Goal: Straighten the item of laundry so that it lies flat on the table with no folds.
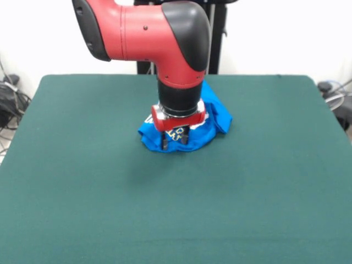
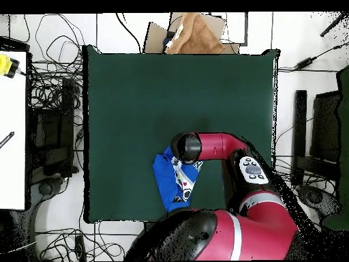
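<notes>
Clearly, at the left of the front view, the dark green bench (image 1: 82,181) lies bare, with a tangle of cables (image 1: 11,102) on the floor beyond its left edge. Toward the middle, slightly on the far half of the bench, sits the bright blue T-shirt (image 1: 217,118), bunched into a rumpled mound with folds and ridges, not flat. White lettering shows on its near left part, just beside the arm's wrist. The red and black arm (image 1: 165,33) comes down over the shirt, and the tool (image 1: 176,137) stands at the mound's near edge with its two dark fingers (image 1: 164,141) pointing straight down into the cloth. The fingers stand a little apart with printed fabric showing between them; whether they are pinching the cloth cannot be told from either view. To the right of the tool, a lobe of plain blue cloth bulges out toward the right, resting on the bench. Farther right the bench is bare felt up to its edge.

In the overhead view, the shirt (image 2: 172,181) lies as a compact crumpled patch near the bench (image 2: 136,95) edge closest to the robot's base, with the arm (image 2: 218,147) reaching over it and hiding the tool. A brown cloth (image 2: 194,37) lies past the opposite edge of the bench.
</notes>
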### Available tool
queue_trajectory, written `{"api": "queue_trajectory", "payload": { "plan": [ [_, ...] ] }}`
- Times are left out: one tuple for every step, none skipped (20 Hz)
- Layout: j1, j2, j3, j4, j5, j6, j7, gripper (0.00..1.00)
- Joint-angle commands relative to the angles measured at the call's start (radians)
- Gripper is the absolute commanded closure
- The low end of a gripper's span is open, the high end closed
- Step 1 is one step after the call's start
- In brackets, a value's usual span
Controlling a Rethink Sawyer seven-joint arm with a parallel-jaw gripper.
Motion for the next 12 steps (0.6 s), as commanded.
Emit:
{"api": "queue_trajectory", "payload": {
  "plan": [
    [0.024,0.049,0.016,0.064,-0.036,-0.089,0.115,0.00],
    [0.026,0.049,0.015,0.064,-0.036,-0.090,0.117,0.00],
    [0.026,0.049,0.014,0.063,-0.036,-0.090,0.117,0.00],
    [0.026,0.049,0.013,0.065,-0.035,-0.091,0.119,0.00],
    [0.028,0.048,0.012,0.065,-0.035,-0.090,0.121,0.00],
    [0.029,0.048,0.011,0.065,-0.034,-0.089,0.123,0.00],
    [0.030,0.047,0.010,0.065,-0.034,-0.089,0.123,0.00],
    [0.031,0.047,0.007,0.065,-0.033,-0.092,0.129,0.00],
    [0.034,0.046,0.005,0.067,-0.034,-0.096,0.133,0.00],
    [0.037,0.045,0.003,0.069,-0.035,-0.101,0.137,0.00],
    [0.042,0.042,-0.003,0.070,-0.035,-0.101,0.143,0.00],
    [0.045,0.039,-0.006,0.072,-0.034,-0.107,0.150,0.00]
  ]
}}
